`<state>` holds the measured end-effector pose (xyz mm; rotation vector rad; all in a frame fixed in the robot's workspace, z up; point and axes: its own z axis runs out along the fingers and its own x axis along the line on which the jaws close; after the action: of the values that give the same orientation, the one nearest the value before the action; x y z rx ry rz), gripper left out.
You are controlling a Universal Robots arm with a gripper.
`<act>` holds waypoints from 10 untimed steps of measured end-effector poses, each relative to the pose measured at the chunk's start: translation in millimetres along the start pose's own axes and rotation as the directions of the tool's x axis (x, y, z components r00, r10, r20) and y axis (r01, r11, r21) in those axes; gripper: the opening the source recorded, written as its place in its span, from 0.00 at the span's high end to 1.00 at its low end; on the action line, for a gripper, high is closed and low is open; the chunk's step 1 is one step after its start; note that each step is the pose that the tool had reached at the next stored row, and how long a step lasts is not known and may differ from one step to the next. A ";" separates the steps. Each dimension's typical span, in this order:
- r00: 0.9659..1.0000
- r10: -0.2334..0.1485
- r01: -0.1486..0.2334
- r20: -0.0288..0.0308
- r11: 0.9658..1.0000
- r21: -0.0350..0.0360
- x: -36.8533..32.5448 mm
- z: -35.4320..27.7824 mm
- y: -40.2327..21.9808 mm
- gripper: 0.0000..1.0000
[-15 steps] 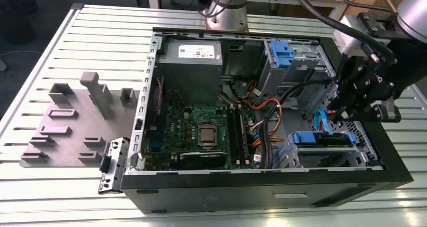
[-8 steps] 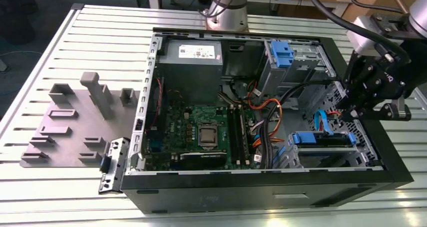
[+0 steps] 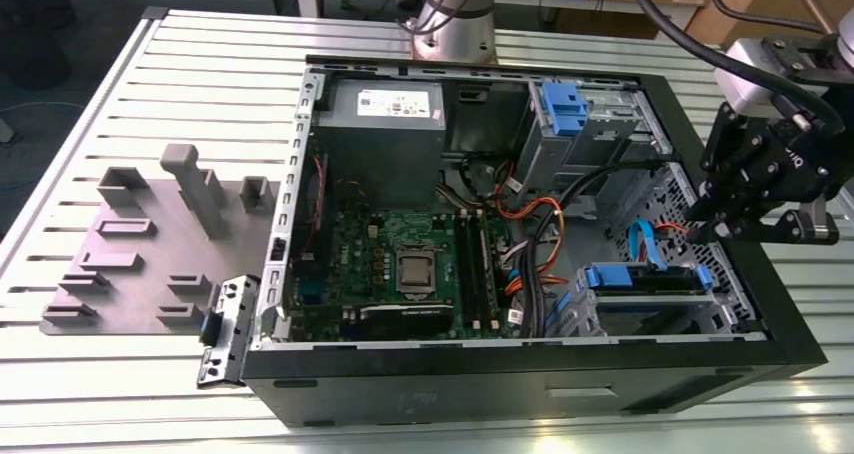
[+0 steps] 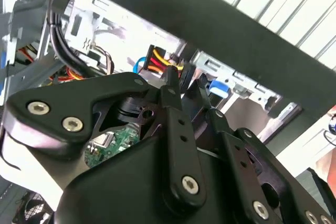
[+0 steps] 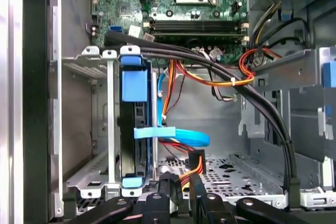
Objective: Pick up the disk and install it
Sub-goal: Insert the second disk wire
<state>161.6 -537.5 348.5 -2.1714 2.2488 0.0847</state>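
The black jaws (image 5: 181,192) are slightly open with nothing held between them, their tips hanging just above the perforated metal floor of the open black computer case (image 3: 694,369), close to a red and yellow cable connector (image 5: 195,160). In the exterior view the jaws (image 3: 705,224) sit over the case's side nearest the exterior view's right, above the drive bay. Just beside the jaws stands the disk (image 5: 134,129), a flat drive framed by a bright blue plastic carrier, seated edge-on in the grey metal drive cage (image 5: 86,124) with a light blue ribbon cable (image 5: 178,136) running from it. The exterior view shows the same disk (image 3: 647,277) in the case's corner near the front edge of the slatted metal worktop (image 3: 134,394). Thick black cables (image 5: 252,95) arch over the bay towards the green motherboard (image 3: 400,249). A grey moulded fixture tray (image 3: 127,264) lies on the worktop beside the case, towards the exterior view's left.
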 end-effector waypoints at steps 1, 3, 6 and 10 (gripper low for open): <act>1.000 0.000 0.000 0.000 1.000 0.000 0.0 1.2 -1.1 0.71; 1.000 0.000 0.000 0.000 1.000 -0.001 0.0 1.2 -1.9 0.71; 1.000 -0.001 0.001 0.000 1.000 -0.001 0.0 1.4 -2.0 0.71; 1.000 -0.001 0.001 0.000 1.000 -0.001 0.0 1.4 -2.0 0.72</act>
<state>163.6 -537.5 347.0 -2.1733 2.2478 0.0856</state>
